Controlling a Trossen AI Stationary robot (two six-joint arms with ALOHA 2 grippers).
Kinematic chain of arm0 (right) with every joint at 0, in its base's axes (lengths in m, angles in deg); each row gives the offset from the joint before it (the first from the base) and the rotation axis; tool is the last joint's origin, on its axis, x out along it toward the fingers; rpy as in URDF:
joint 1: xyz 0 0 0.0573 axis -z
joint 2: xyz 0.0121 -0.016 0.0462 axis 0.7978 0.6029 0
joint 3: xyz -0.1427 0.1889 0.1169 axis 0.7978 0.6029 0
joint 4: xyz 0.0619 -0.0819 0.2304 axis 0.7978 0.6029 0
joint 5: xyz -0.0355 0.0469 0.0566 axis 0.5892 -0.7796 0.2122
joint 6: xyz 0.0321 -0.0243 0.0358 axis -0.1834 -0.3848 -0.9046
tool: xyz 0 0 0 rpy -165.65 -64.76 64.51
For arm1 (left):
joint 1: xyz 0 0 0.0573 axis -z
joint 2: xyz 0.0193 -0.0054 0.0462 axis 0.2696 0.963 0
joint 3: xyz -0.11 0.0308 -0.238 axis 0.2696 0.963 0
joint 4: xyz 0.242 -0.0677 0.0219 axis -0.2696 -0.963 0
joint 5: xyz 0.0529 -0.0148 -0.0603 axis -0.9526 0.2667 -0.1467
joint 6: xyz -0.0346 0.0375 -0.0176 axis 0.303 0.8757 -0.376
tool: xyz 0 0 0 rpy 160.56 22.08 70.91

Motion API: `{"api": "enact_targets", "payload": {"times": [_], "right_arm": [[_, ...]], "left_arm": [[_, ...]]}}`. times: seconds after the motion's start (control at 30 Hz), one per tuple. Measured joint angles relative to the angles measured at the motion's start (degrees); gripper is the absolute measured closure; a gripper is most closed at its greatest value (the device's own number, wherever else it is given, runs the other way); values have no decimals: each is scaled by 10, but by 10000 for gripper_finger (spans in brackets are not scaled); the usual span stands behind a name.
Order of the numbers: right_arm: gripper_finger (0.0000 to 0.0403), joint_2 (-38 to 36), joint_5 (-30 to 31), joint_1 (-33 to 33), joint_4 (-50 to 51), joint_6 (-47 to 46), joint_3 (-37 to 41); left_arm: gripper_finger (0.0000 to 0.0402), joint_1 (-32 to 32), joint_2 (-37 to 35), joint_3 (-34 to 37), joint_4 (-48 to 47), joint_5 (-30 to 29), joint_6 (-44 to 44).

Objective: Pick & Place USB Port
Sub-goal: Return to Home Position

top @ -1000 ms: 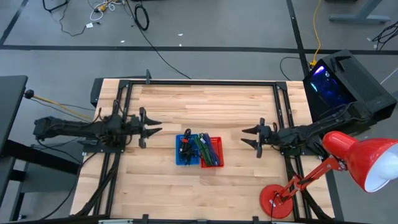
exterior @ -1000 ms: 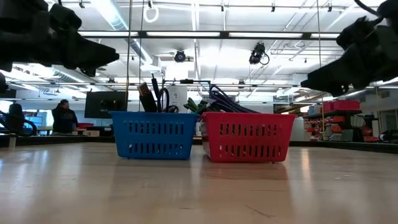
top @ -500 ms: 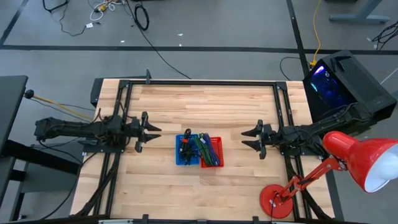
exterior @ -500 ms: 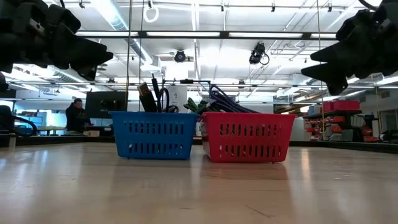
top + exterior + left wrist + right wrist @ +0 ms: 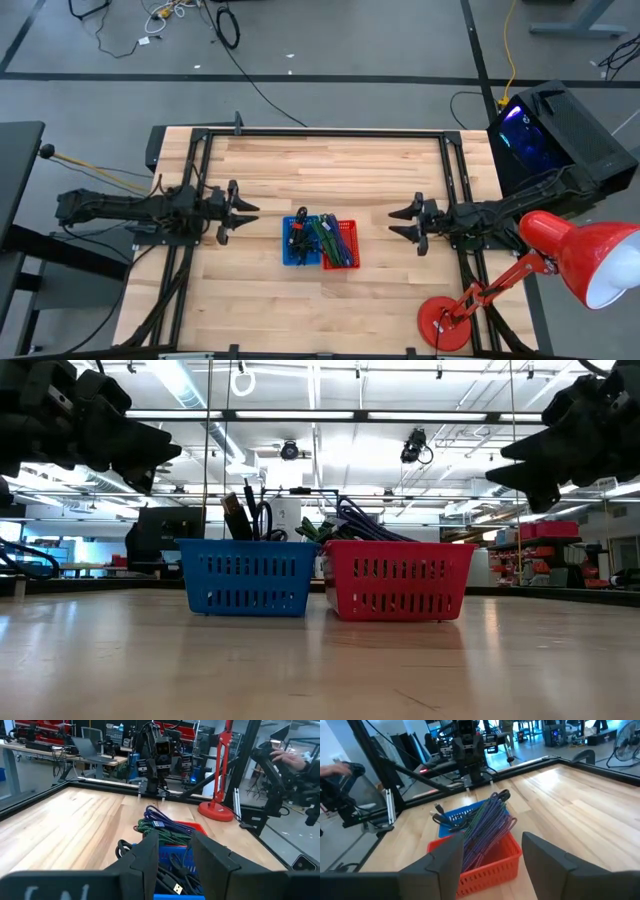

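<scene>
A blue basket [image 5: 297, 241] and a red basket [image 5: 341, 244] stand side by side on their bases at the table's middle. The blue one [image 5: 247, 576] holds dark USB cables that stick up above its rim. A purple, green and blue cable bundle [image 5: 487, 827] lies across the red one [image 5: 397, 579]. My left gripper [image 5: 241, 214] hovers open, left of the blue basket and above the table. My right gripper [image 5: 393, 223] hovers open, right of the red basket. Each wrist view looks past open fingers at the baskets [image 5: 175, 872] [image 5: 492, 857].
A red desk lamp stands on its round base [image 5: 444, 323] at the table's near right corner, its head [image 5: 590, 262] over the right edge. Black frame rails [image 5: 320, 132] run along the far and side edges. Bare wood [image 5: 320, 175] lies around the baskets.
My left gripper has drawn back a little toward the table's left edge, away from the blue basket. My right gripper has tipped up slightly in the low view. Both stay open. The baskets have not moved.
</scene>
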Motion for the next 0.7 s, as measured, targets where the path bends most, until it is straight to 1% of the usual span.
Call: {"api": "enact_targets", "payload": {"times": [0.1,0.2,0.43,0.5,0.57,0.67,0.7], "right_arm": [[198,-32,-1,0,9,0,0],[198,-90,0,4,29,0,0],[198,-185,1,20,28,0,0],[198,-206,1,24,28,0,0],[198,-229,1,29,30,0,0],[198,-275,0,37,32,0,0],[198,-291,1,42,33,0,0]], "left_arm": [[280,3,-20,0,-1,0,0],[280,2,-49,0,-5,0,0],[280,2,-196,0,-4,-1,0],[280,1,-196,0,22,-1,0],[280,1,-194,0,79,0,0],[280,-2,-196,0,70,1,0],[280,-5,-196,0,84,0,0]]}}
